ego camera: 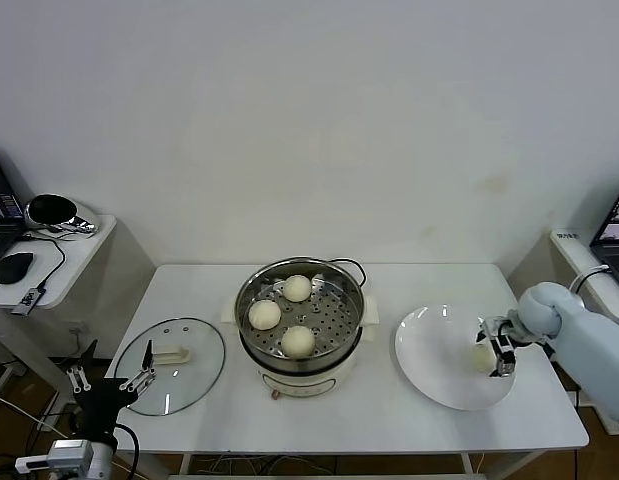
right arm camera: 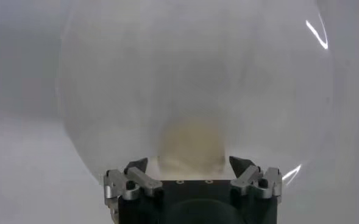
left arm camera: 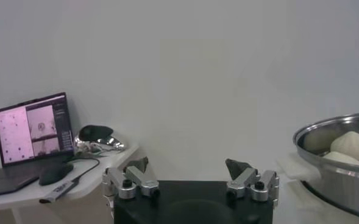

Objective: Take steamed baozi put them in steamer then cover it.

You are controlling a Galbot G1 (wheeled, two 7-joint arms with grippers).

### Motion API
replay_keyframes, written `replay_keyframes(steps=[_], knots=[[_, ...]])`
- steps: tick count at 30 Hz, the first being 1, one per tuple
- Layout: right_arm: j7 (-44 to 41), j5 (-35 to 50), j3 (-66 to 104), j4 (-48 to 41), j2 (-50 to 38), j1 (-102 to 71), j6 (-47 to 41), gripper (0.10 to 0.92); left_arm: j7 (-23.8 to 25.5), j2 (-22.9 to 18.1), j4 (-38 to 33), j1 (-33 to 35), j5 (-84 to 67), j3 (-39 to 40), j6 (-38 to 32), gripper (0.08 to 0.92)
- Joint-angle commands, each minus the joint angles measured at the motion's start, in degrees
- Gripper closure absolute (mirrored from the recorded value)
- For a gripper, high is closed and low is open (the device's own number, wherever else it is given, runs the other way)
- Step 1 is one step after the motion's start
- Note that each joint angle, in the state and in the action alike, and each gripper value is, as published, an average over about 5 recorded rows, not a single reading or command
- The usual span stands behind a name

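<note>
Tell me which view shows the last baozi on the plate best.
The right wrist view: the baozi fills the space between the right gripper fingers. The head view shows it small on the plate. The left wrist view misses it.

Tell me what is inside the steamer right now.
Three baozi sit on the perforated tray of the open steamer. Anything below the tray is hidden. The fourth baozi is on the plate, between the right gripper fingers.
</note>
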Motion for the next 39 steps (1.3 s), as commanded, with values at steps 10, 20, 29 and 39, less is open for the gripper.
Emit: replay_keyframes(steps=[10, 20, 29, 39], knots=[[-1.5, 5.5, -5.4, 4.9, -3.7, 6.6, -2.7, 0.427, 0.0, 0.3, 0.6, -0.3, -0.1, -0.1, 0.1, 0.177], [-1.4, 24.9, -28.1, 18.5, -11.2, 34.3, -12.8, 0.423, -0.1, 0.3, 2.2, -1.4, 0.1, 1.8, 0.4, 0.177], [3.7, 43.2, -49.7, 26.2, -0.7, 60.9, -23.0, 0.414, -0.1, 0.3, 3.6, -2.7, 0.6, 3.6, 0.4, 0.177], [14.0, 58.0, -52.8, 21.6, 18.8, 60.5, -36.0, 0.414, 0.0, 0.5, 4.5, -3.0, 0.5, 3.5, 0.1, 0.177]])
